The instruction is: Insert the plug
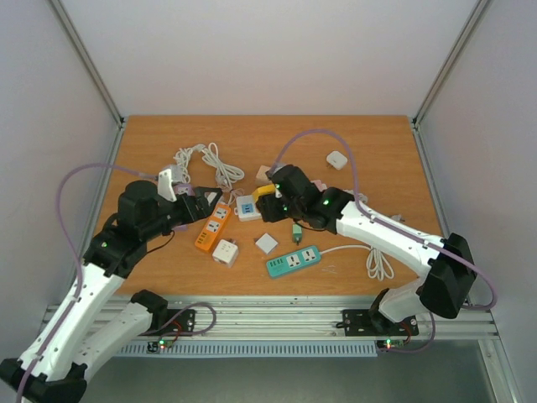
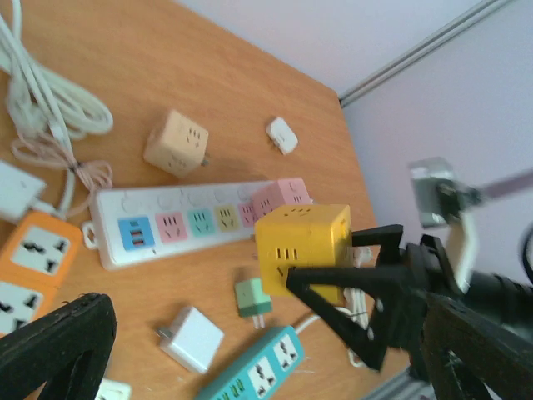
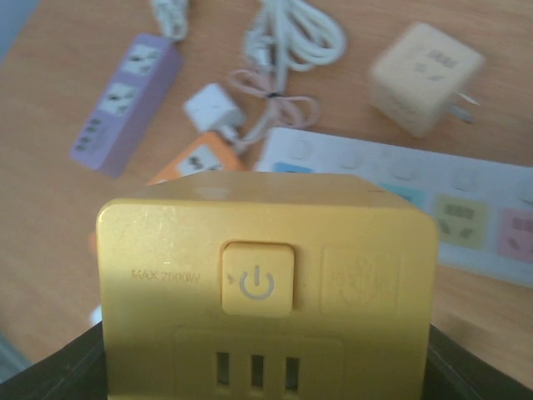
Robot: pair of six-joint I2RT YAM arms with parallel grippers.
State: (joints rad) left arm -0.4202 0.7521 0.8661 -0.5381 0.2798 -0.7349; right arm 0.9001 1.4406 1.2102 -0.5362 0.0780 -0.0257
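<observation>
My right gripper (image 1: 273, 200) is shut on a yellow cube socket (image 1: 265, 191) and holds it above the table. In the right wrist view the cube (image 3: 266, 275) fills the lower frame, power button facing the camera. In the left wrist view the cube (image 2: 301, 242) hangs between the right gripper's black fingers (image 2: 350, 300), above a white strip with coloured sockets (image 2: 191, 221), which also shows in the right wrist view (image 3: 400, 179). My left gripper (image 1: 200, 206) is open and empty, left of the cube, over the orange strip (image 1: 213, 227).
A green plug (image 2: 251, 297), a white adapter (image 2: 191, 337) and a teal strip (image 1: 294, 261) lie near the front. A beige cube (image 2: 176, 142), a pink cube (image 2: 283, 193) on the white strip, a purple strip (image 3: 127, 100) and white cables (image 1: 210, 159) lie around.
</observation>
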